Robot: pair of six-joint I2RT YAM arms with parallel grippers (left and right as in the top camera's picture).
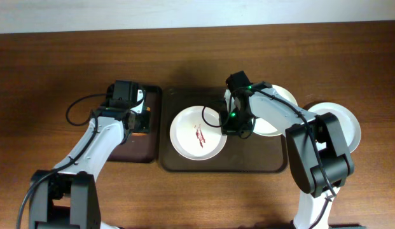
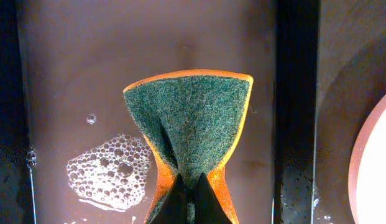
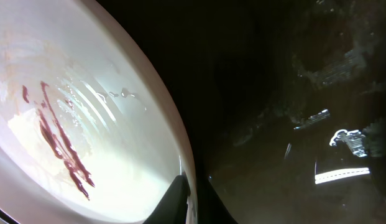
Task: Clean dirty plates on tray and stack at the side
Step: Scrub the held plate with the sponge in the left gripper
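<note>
The wooden table fills the overhead view. At its centre lies the dark brown tray, with the smaller tray just to its left. A smeared plate sits on the left half of the brown tray, red streaks at its middle. A second plate lies in the tray's upper right, and a third plate rests on the table beyond its right edge. The right gripper pinches the smeared plate's right rim. The left gripper squeezes a green-and-orange sponge over the smaller tray, beside soap bubbles
</note>
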